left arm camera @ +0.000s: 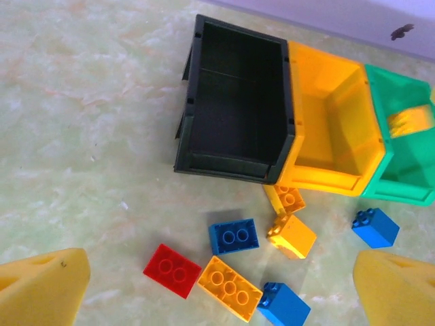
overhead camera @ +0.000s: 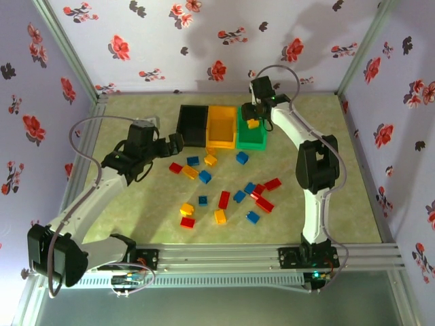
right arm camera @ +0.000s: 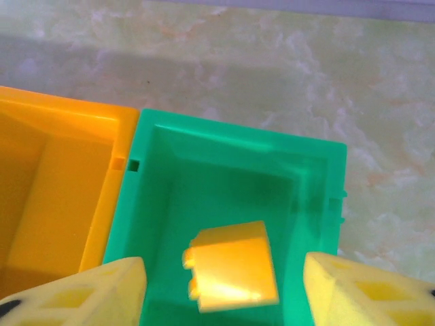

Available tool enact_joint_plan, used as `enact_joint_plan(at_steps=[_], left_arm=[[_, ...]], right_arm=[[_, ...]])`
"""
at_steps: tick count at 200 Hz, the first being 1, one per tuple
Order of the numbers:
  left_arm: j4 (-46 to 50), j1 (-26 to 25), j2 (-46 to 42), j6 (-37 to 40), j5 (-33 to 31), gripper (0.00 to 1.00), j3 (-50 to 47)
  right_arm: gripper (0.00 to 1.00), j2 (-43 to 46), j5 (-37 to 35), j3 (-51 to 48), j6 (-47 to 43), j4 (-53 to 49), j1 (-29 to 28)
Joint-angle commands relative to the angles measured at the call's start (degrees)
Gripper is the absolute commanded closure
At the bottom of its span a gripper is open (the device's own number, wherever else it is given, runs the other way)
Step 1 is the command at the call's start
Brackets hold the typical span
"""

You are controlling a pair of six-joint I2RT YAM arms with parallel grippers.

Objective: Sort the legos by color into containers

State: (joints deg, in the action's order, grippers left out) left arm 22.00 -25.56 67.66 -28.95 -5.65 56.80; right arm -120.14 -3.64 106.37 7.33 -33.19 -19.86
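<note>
Three containers stand side by side at the back: black (overhead camera: 192, 124), orange (overhead camera: 221, 125) and green (overhead camera: 253, 140). My right gripper (overhead camera: 253, 114) hovers open over the green bin (right arm camera: 238, 136). A blurred yellow brick (right arm camera: 232, 266) sits between its foam fingers (right arm camera: 81, 292) with a gap on each side, inside the bin's outline. My left gripper (overhead camera: 178, 144) is open, high over the table in front of the black bin (left arm camera: 234, 166). Below it lie a red brick (left arm camera: 172, 270), a blue brick (left arm camera: 233, 236) and a long yellow brick (left arm camera: 229, 287). Several red, blue and yellow legos (overhead camera: 224, 199) lie scattered mid-table.
More yellow bricks (left arm camera: 292, 234) and blue bricks (left arm camera: 375, 226) lie just in front of the orange bin (left arm camera: 326, 180) and green bin (left arm camera: 401, 193). Floral walls enclose the table on three sides. A metal rail (overhead camera: 224, 258) runs along the near edge.
</note>
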Motion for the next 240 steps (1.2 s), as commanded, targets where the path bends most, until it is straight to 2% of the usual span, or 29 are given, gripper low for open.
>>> enact_joint_plan(at_steps=[1,30,73,126,184,240], left_arm=[[1.5,-0.4,0.5,-3.6,-2.0,0.0,-1.2],[2.6,-0.4,3.5,-8.8,-3.5,0.02,-1.9],[3.7,-0.5,10.7,-18.8,-4.3,0.08,-2.7],[4.0,-1.2,19.5,-25.0,-4.0,0.15,-1.1],[0.6,-2.1,27.0,-25.9,-0.5,0.2,1.4],[1.8,-1.7,32.2,-23.9,-1.8,0.28,4.7]], right_arm=[[0.33,-0.7,0.4,2.6,-0.8,-2.0,0.3],[0.33,2.2,0.5,0.9,-0.7,-2.1,0.3],[0.32,10.6,3.8,-9.6,0.2,0.6,-0.3],[0.32,19.0,5.6,-20.5,-0.3,1.3,-2.8],[0.32,24.7,5.8,-27.7,0.1,2.5,-3.3],[0.33,26.7,5.6,-30.8,1.5,4.2,-3.3]])
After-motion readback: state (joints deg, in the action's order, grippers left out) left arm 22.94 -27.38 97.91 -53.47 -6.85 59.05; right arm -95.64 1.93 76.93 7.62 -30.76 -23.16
